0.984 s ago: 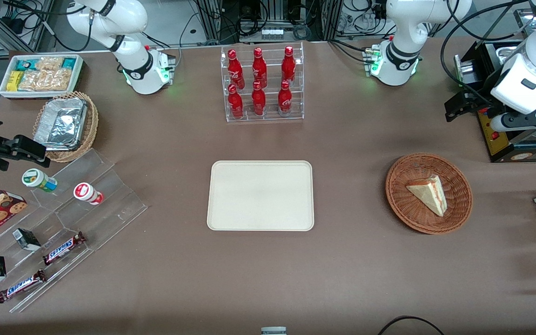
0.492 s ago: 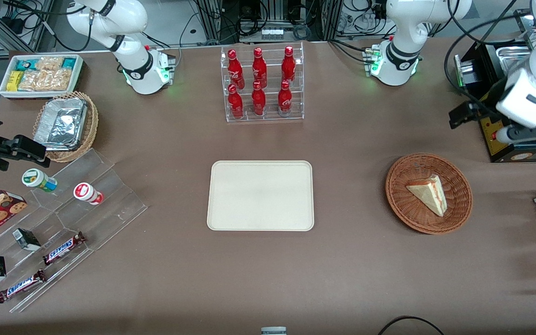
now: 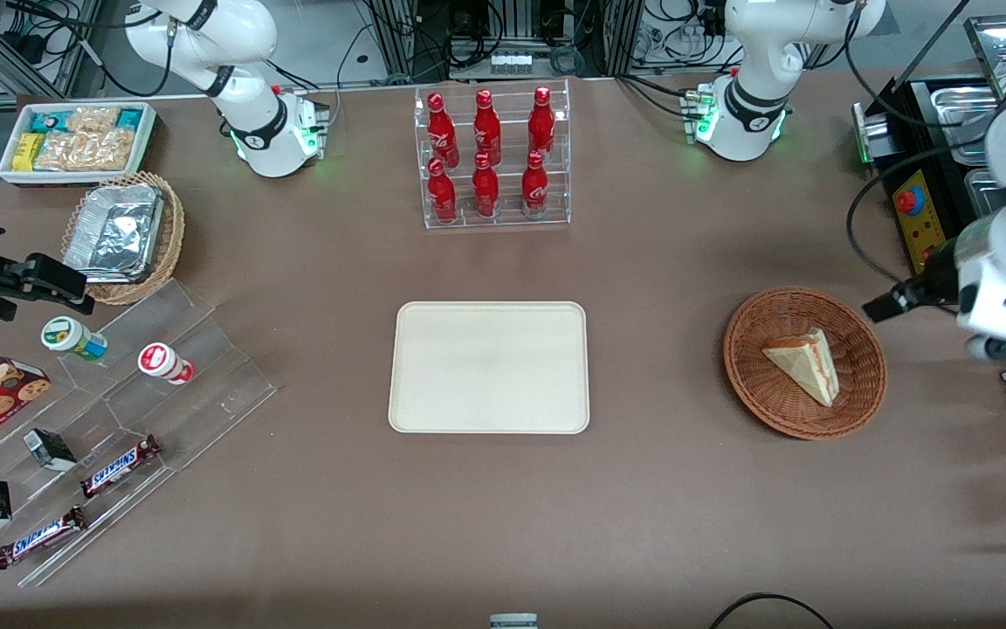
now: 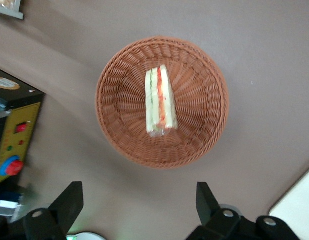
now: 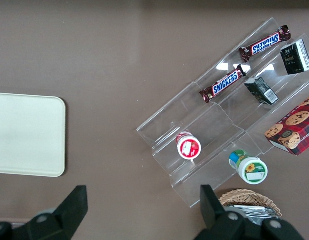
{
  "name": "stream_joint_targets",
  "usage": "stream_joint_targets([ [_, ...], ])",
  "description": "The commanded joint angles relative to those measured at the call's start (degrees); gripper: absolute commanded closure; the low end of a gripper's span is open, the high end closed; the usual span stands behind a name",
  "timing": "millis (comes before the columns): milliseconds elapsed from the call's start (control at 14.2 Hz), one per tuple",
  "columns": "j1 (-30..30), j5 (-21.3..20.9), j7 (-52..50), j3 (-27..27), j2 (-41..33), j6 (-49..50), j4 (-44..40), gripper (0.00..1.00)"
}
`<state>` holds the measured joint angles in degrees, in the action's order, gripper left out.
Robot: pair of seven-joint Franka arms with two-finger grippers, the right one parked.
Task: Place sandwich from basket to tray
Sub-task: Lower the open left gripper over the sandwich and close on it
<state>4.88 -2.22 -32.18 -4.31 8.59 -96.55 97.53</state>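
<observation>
We see the sandwich (image 3: 803,365) lying inside the basket (image 3: 756,384), a pale wedge with its red and green filling along one long edge, resting on the woven floor near the middle. In the left wrist view the sandwich (image 4: 159,101) sits clear of the basket (image 4: 204,135) rim all round.

The basket stands on the brown bench (image 3: 660,507), toward the working arm's end of it. The tray (image 3: 490,367) lies flat on the bench well apart from the basket, toward the parked arm's end from it and at about the same nearness to the front camera. Nothing rests on the tray.

The claw (image 4: 139,202) hangs above the bench beside the basket, not touching basket or sandwich. Its two dark fingers (image 4: 69,200) stand wide apart, with bare bench between them and nothing held. In the front view the arm's white wrist sits above the bench just beside the basket, toward the working arm's end, and the claw (image 3: 885,304) shows there as a dark tip close to the basket's rim, raised over it.

Farther from the front camera than the basket we see a black and yellow box (image 3: 918,218) with a red button. Farther from the front camera than the tray stands a clear rack of red bottles (image 3: 490,157).
</observation>
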Motion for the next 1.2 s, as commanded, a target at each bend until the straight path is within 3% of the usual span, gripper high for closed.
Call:
stream_joint_targets([
  [0,0.0,-1.1,-9.5,0.2,0.7,-8.3,5.6,0.0],
  [281,0.0,-1.1,-19.9,0.2,3.9,-18.9,12.2,0.0],
  [562,0.0,-1.4,-19.1,-0.5,4.5,-30.3,21.4,0.0],
  [1125,0.0,-4.7,-19.2,-0.4,9.7,-38.4,25.8,0.0],
])
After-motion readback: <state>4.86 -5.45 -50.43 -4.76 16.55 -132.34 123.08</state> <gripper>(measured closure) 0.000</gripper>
